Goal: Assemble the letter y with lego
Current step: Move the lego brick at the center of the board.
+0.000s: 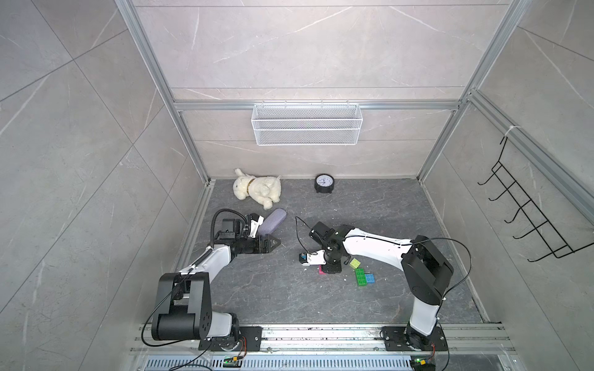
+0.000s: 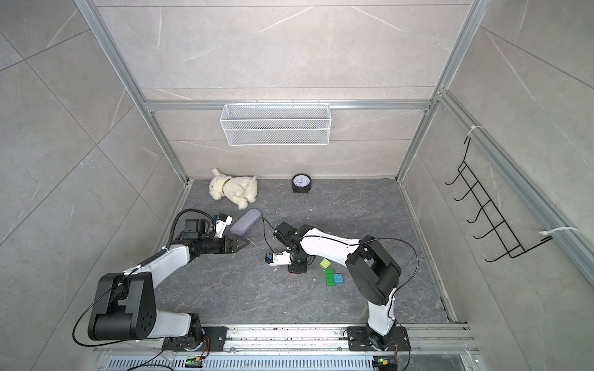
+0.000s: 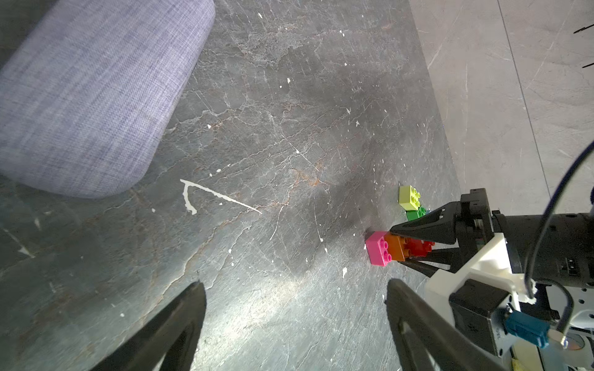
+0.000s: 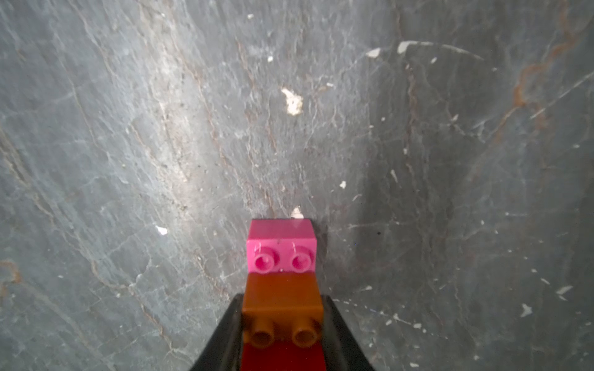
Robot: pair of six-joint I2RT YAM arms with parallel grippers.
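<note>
My right gripper (image 4: 282, 297) is shut on a short lego stack of red (image 4: 283, 356), orange (image 4: 283, 302) and pink (image 4: 281, 244) bricks. It is tipped down so the pink end touches the table. In both top views only a pink edge (image 1: 321, 270) shows under that gripper (image 1: 331, 268). To its right lie loose yellow-green (image 1: 355, 263), green (image 1: 360, 276) and blue (image 1: 369, 278) bricks. My left gripper (image 1: 275, 242) hovers open and empty to the left, its fingers (image 3: 193, 308) wide apart over bare table. The letter y is out of view.
A lilac oblong case (image 1: 272, 221) lies just behind my left gripper. A white plush dog (image 1: 257, 191) and a small black clock (image 1: 324, 183) stand by the back wall. A wire basket (image 1: 305, 125) hangs above them and a black hook rack (image 1: 530, 218) on the right wall.
</note>
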